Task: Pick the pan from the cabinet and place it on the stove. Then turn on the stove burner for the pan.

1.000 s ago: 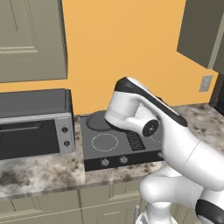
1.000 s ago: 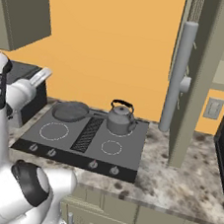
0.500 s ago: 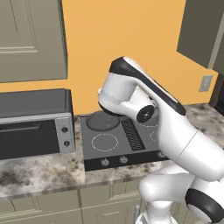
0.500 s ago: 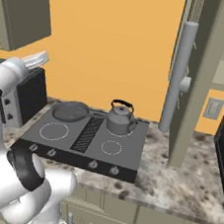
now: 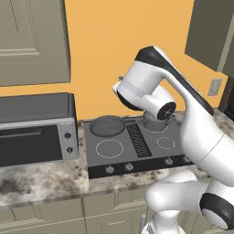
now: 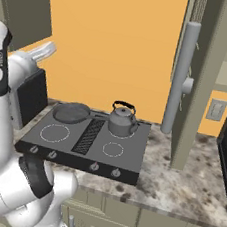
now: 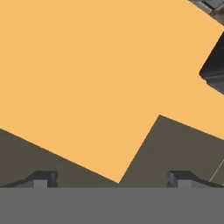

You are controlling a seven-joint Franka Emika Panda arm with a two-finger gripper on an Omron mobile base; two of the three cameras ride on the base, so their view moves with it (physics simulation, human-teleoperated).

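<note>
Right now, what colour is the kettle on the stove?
Grey, with a black loop handle: the kettle, clearest in the right base view.

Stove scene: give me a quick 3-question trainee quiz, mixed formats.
1. True or false: the pan already sits on the stove.
2. Multiple choice: the kettle stands on which burner, seen from the right base view? A. rear right B. front left C. front right
3. Fill in: in the hand view the gripper has its fingertips spread wide, so it is ____, with nothing between them.

Key: 1 true. 2 A. 3 open.
</note>
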